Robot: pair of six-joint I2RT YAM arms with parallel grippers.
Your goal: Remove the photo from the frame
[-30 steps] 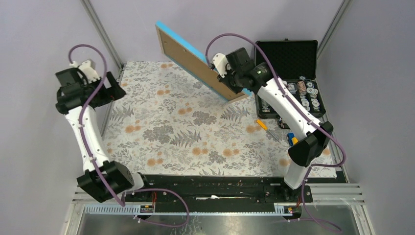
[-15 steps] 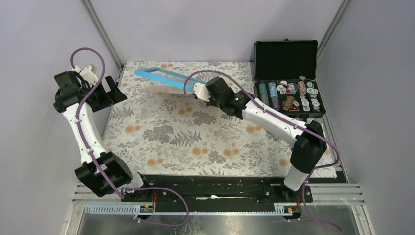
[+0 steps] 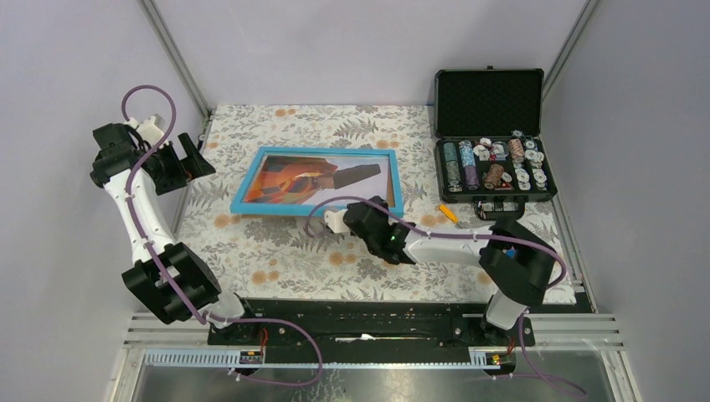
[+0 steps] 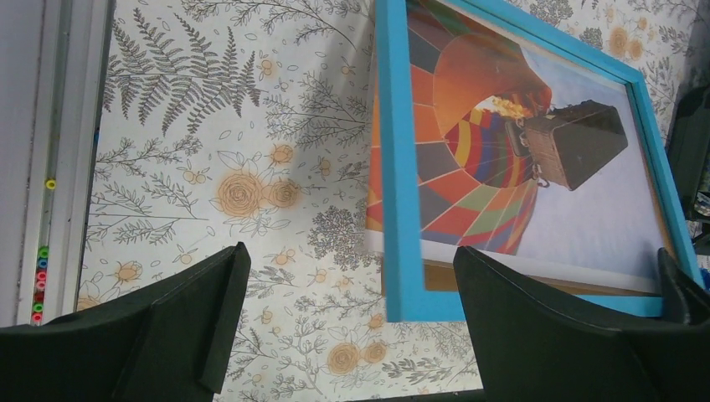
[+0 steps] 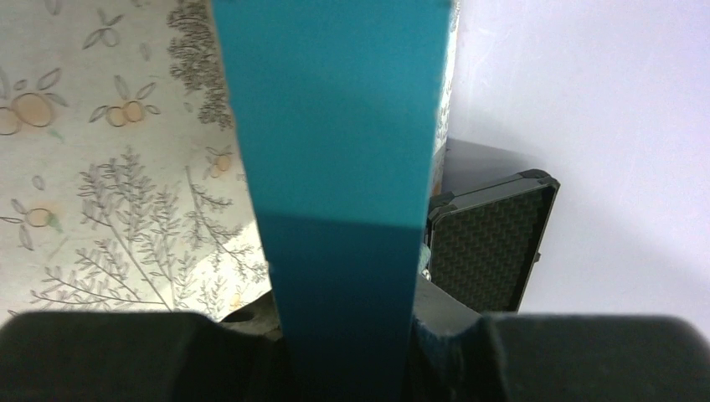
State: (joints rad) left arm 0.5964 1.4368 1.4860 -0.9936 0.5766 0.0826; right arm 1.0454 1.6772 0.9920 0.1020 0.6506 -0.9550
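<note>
1. Left of the frame (image 3: 326,151), my left pincer (image 3: 188,157) hangs above the counter (image 3: 276,251), jaws spread wide and pinching nothing, well apart from the frame's left border.
2. The frame is held face up over the middle of the counter, with the photo (image 3: 285,180) inside its border, so I judge the removal itself is not yet done. The frame is tipped up, its near edge off the counter.
3. At the frame's near edge, towards its right corner, my right pincer (image 3: 362,209) is pinching the blue border. The wrist view shows that blue strip clamped between the fingers.
4. To do this well, I would hold the right grip steady as an anchor and bring the left pincer low towards the frame's left edge. There the left wrist view shows a sliver of print outside the border and a brown strip along the near side. The print may be loose, so I would slide it out, not tug.
5. The border is narrow, smooth and rigid with square corners. The print looks thin, glossy and easy to crease. The counter's floral cloth could bunch under a dragged corner.
6. Right of the frame stands an open black case (image 3: 490,100) of chips, which I would keep clear of.
</note>
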